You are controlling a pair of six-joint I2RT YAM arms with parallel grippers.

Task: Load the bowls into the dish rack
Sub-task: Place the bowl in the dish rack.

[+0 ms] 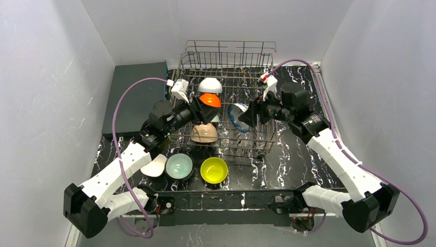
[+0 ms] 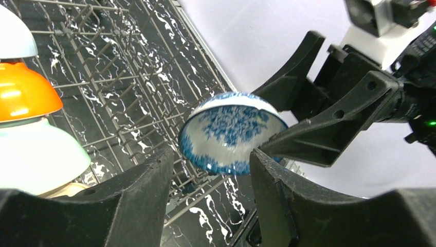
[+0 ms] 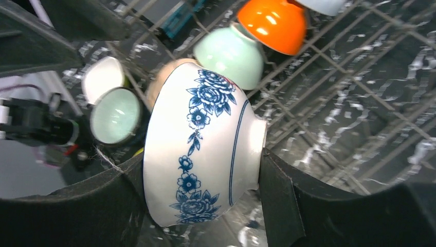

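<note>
**Patterned bowl held over the rack**

White-walled booth, black marbled table (image 1: 293, 159). The blue-and-white bowl (image 3: 200, 149) hangs on its side above the dish rack (image 1: 226, 51), right of centre; contact with the tines cannot be made out. The right gripper (image 3: 198, 164) spans it, one finger at the mouth, the other against the foot, jaws wide and clamped on it. Judged to be glazed ceramic: stiff, slick, chip-prone, moderately heavy. The mouth-to-foot pinch looks sound; it wants a gentle set-down between tines. The left gripper (image 2: 211, 159) is just beside it, jaws partly spread, holding nothing. Racked alongside: white bowl (image 1: 210, 85), orange bowl (image 1: 210, 99), peach-tan bowl (image 1: 204, 134). On the table before the rack: mint green bowl (image 1: 179, 166), yellow bowl (image 1: 214, 170).
</note>
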